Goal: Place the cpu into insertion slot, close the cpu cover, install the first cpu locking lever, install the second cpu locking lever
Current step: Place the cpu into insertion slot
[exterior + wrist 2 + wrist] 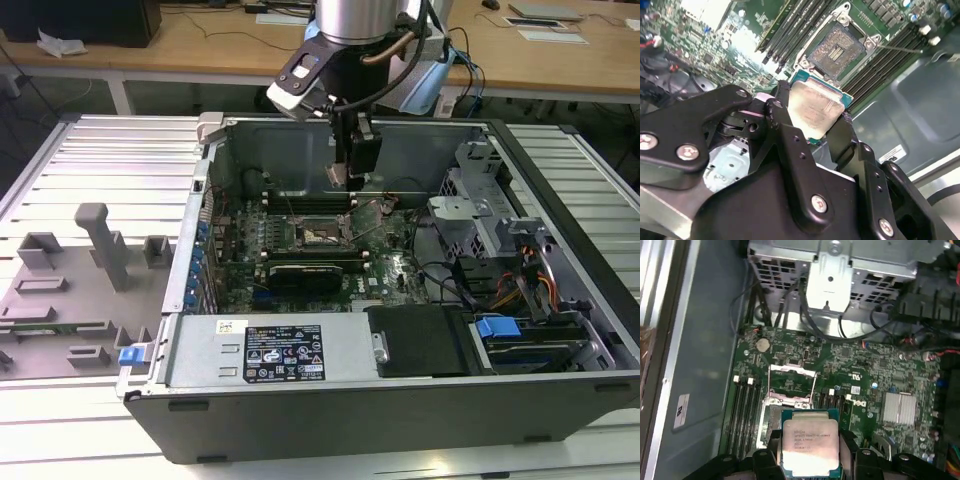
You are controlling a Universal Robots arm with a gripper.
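Gripping the cpu (811,447) by two opposite edges, the claw (811,456) holds it above the motherboard (880,365). The chip is flat and square, with a dull silver lid on a green rim, its face lying level. In the exterior view the claw hangs at one o'clock from the open insertion slot (320,235), apart from the case walls (290,150).
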